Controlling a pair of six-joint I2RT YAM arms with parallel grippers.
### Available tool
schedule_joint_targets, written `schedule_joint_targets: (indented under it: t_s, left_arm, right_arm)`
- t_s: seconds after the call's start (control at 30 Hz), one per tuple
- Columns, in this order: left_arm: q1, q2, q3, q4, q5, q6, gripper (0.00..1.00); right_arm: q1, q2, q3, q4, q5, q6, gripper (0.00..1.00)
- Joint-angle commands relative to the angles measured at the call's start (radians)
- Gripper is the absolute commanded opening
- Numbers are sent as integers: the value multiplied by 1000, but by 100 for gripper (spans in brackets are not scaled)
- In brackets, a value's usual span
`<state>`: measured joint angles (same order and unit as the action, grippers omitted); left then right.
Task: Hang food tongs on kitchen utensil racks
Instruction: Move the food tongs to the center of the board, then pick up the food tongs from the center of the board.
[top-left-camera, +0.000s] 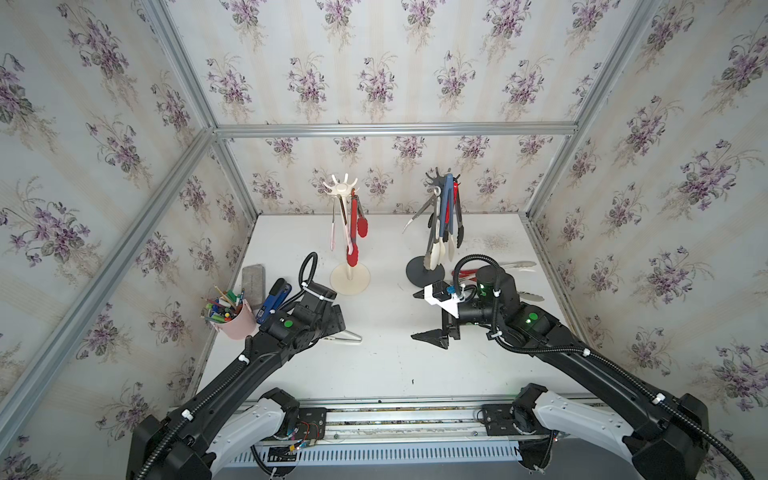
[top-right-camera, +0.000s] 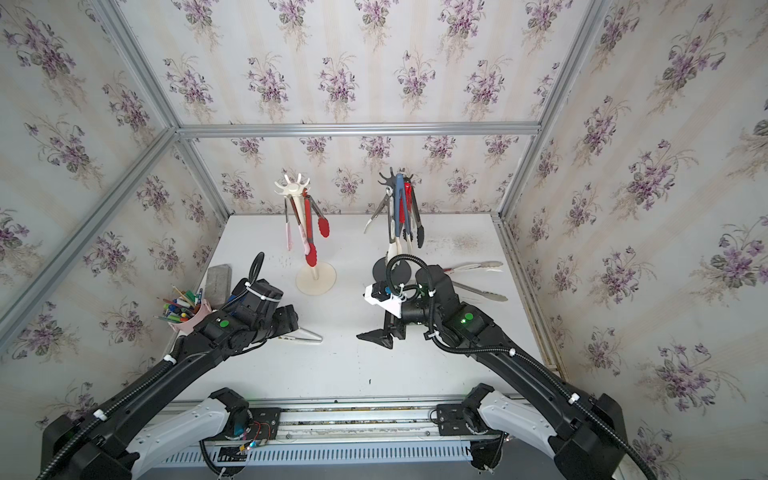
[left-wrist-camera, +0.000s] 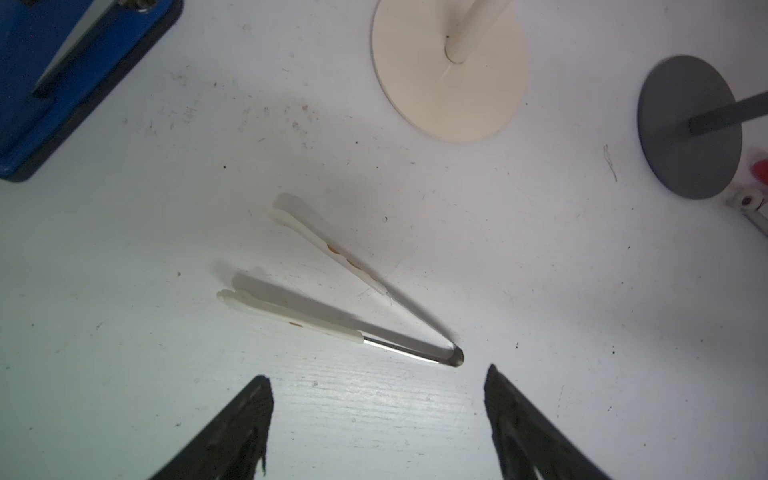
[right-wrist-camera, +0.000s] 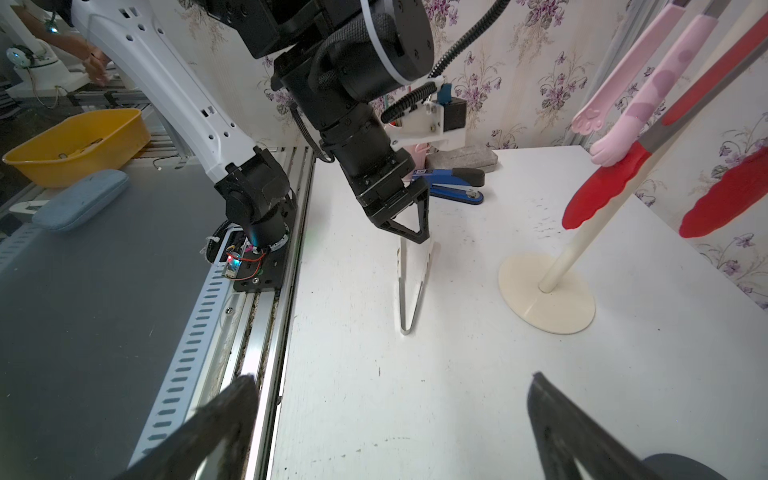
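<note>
The left gripper (left-wrist-camera: 378, 376) is hovering with its jaws spread wide and holding nothing, just above the small white-tipped steel tongs (left-wrist-camera: 291, 316). These are lying on the table (top-left-camera: 382, 365) left of its middle and toward the front edge. They are splayed in a V, with the bend pointing at the table's middle and the tips toward the left edge.

The step in hand is looking like the pick-up. It is probably best done by coming straight down astride both arms, a little back from the bend. That way the closing fingers are squeezing the springy V shut rather than knocking one arm aside. It is also leaving the bend free, which is likely the part that goes over a hook. The strips are thin and resting on edge, so a skewed closure is risking a tip or a slide.

The right gripper (right-wrist-camera: 390, 380) is hanging open and empty over the table right of its middle, well apart from those tongs. The cream-white rack (top-left-camera: 340, 189) is standing toward the back edge, carrying red tongs (top-left-camera: 352, 255) and pink cat-paw tongs (top-left-camera: 332, 235) on the side facing the arms. Bare hooks are showing on its far side. The dark grey rack (top-left-camera: 415, 272) beside it is looking crowded.

A blue stapler (top-left-camera: 272, 297) and a pink pen cup (top-left-camera: 235, 322) are sitting close beside the left arm at the left edge. More loose tongs (top-left-camera: 515, 265) are lying by the right edge.
</note>
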<state>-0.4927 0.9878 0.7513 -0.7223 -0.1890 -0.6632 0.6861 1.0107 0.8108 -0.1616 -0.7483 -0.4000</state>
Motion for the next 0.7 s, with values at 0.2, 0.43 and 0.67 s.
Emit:
schedule_joint_targets:
  t_s: [0.2, 0.43, 0.67]
  left_arm:
    - [0, 21, 25, 37, 157, 473, 81]
    - [6, -11, -2, 89, 256, 733, 82]
    - [9, 31, 14, 23, 212, 960, 82]
  right_arm:
    - [-2, 6, 12, -9, -5, -41, 100]
    - [-5, 23, 25, -24, -5, -60, 100]
    - [-8, 19, 19, -33, -5, -68, 100]
